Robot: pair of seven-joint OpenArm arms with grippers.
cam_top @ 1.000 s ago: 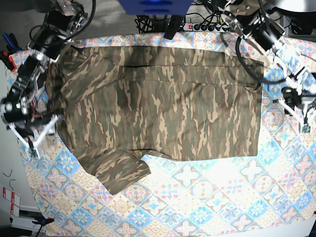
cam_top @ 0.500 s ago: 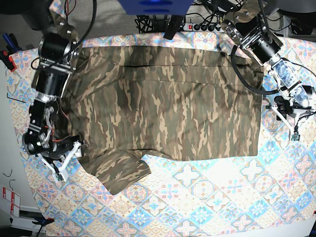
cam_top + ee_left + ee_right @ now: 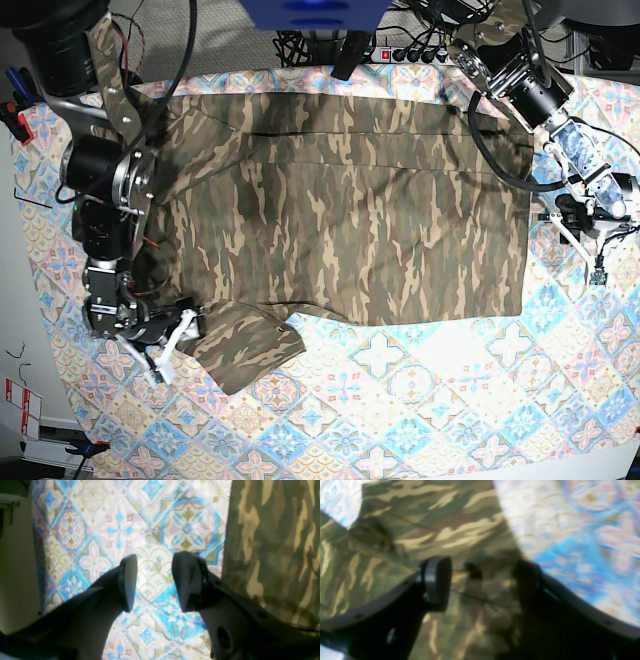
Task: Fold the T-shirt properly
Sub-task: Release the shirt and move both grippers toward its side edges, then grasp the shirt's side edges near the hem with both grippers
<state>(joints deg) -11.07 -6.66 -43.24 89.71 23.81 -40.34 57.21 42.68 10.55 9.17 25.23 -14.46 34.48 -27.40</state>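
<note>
The right gripper (image 3: 172, 345) has travelled along the left edge toward the near side, reaching the near sleeve of the T-shirt (image 3: 340, 210); its jaws gape wide over the cloth with nothing between them, probably ready to pinch it. Farther off, on the right, the left gripper (image 3: 580, 243) hangs half-open and empty above the tablecloth (image 3: 430, 400) covering the counter, beside the spread shirt's hem.

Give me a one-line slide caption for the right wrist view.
Open right end effector poised over the camouflage T-shirt near its edge on the tile-patterned tablecloth.
</note>
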